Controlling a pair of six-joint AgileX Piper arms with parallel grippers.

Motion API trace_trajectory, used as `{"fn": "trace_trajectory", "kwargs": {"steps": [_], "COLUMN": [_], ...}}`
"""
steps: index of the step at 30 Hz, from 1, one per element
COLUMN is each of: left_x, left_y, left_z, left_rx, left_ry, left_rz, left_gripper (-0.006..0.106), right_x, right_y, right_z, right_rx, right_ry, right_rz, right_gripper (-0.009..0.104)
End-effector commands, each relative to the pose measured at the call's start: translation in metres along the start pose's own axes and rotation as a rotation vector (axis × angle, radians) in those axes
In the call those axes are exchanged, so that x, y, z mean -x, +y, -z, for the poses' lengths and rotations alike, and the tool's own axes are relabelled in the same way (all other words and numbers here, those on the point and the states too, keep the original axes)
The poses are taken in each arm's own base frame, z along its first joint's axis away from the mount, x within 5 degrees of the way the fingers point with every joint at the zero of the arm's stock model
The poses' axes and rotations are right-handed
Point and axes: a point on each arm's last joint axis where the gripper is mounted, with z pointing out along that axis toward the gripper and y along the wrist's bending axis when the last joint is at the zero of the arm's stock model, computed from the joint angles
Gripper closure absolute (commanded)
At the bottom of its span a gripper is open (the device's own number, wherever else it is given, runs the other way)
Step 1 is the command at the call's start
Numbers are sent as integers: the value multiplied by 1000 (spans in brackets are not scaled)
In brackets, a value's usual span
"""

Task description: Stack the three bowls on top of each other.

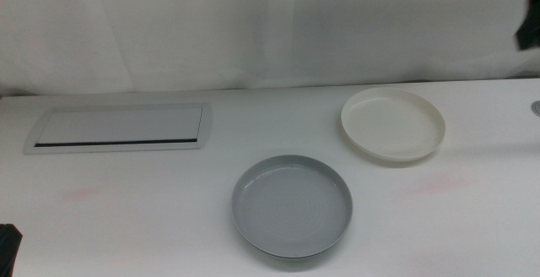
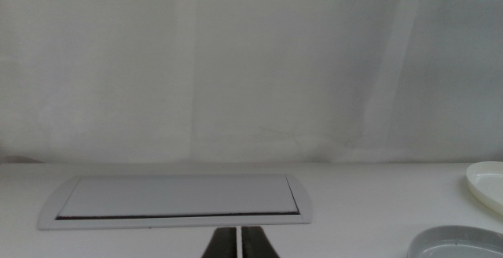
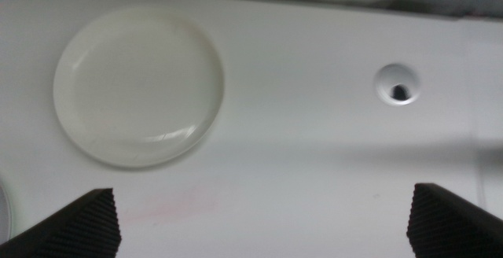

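Two bowls show. The grey bowl (image 1: pixel 291 205) sits at the table's front centre. The cream white bowl (image 1: pixel 392 125) rests behind it to the right, apart from it. My right gripper (image 3: pixel 267 226) hovers high above the table with its jaws wide open and nothing between them; the cream white bowl (image 3: pixel 140 85) lies below it, off to one side. My left gripper (image 2: pixel 238 244) waits low at the front left, jaws shut and empty. Its view catches the rims of the grey bowl (image 2: pixel 460 242) and the cream white bowl (image 2: pixel 487 186).
A flat rectangular white panel (image 1: pixel 118 127) is set into the table at the back left. A small round hole (image 3: pixel 397 83) sits in the table near the right edge. A white curtain hangs behind the table.
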Motion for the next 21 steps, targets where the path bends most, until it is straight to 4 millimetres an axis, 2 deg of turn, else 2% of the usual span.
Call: {"fn": "trace_trajectory", "kwargs": {"steps": [1,3,6,13,16,17,21], "left_x": [2,2,2,2,2,2,2], "left_y": [0,0,0,0,0,0,0], "left_z": [1,1,1,1,1,1,1], "left_rx": [3,3,3,3,3,3,3], "left_ry": [-11,-11,-11,-11,-11,-11,-11], "left_rz": [15,15,15,15,15,15,15], "left_gripper": [103,103,103,103,103,103,103], "right_x": [-5,-6,-3,15,18,19,18], "right_y": [-8,-8,-7,2,7,10,16], "right_z": [23,27,18,-41,-73,-93,-130], "right_rx": [-29,-29,-23,-4,3,16,25], "right_ry": [-41,-51,-42,-16,21,39,80], "right_rz": [6,2,-16,-3,6,4,2], "right_gripper": [-7,-7,-7,-7,-7,-7,-7]}}
